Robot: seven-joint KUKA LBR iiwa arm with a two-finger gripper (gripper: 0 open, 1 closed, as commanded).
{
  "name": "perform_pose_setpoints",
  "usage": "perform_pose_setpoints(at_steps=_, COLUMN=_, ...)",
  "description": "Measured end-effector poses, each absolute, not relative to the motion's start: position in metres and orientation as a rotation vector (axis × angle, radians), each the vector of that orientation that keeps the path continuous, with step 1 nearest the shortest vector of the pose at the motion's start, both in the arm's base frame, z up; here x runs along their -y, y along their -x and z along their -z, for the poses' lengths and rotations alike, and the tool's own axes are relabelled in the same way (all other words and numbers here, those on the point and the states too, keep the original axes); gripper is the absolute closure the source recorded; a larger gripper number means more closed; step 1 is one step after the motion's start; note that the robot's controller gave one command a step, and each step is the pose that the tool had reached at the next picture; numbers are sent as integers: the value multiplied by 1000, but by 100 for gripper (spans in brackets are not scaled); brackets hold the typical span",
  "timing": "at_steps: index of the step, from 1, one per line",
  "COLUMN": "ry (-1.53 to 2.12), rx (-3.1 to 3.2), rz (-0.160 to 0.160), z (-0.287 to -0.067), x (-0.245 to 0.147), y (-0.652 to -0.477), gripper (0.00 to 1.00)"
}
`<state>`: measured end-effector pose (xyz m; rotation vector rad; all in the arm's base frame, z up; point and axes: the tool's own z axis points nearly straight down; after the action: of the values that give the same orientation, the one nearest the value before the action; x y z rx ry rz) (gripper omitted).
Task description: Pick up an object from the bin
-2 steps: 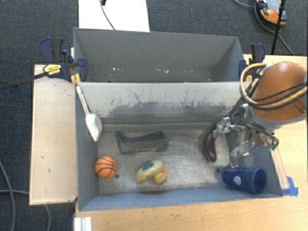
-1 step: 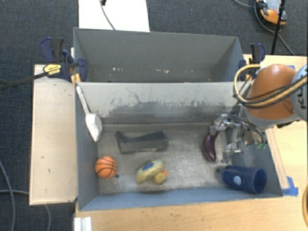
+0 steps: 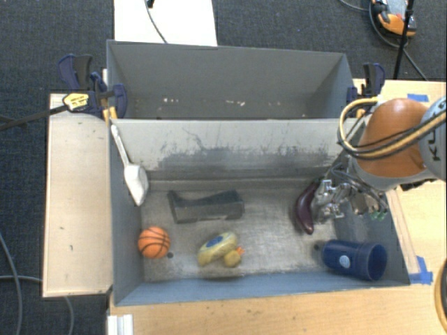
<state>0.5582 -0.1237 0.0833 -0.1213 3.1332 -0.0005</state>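
Observation:
My gripper (image 3: 330, 199) hangs low over the right side of the bin, under the arm's orange cover. Its metal tip is right beside a dark purple eggplant-shaped toy (image 3: 304, 209) that lies just to its left and seems to touch it. Whether the toy is gripped cannot be told. A blue cup (image 3: 353, 258) lies on its side on the bin floor just below the gripper, near the front right corner.
A yellow rubber duck (image 3: 221, 249) lies at the front middle and a small orange ball (image 3: 154, 242) at the front left. Behind them lies a dark grey block (image 3: 205, 205). A white spoon (image 3: 129, 167) leans against the left wall.

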Motion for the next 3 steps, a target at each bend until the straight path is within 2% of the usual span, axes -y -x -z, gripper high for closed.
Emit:
perform_pose_setpoints(at_steps=1, ry=120, rx=-3133, rz=0, z=-83, x=124, y=-558, gripper=0)
perform_pose_setpoints(at_steps=2, ry=120, rx=-3133, rz=0, z=-83, x=124, y=-558, gripper=0)
perform_pose_setpoints(at_steps=3, ry=220, rx=-3136, rz=-1, z=-121, x=108, y=-570, gripper=0)
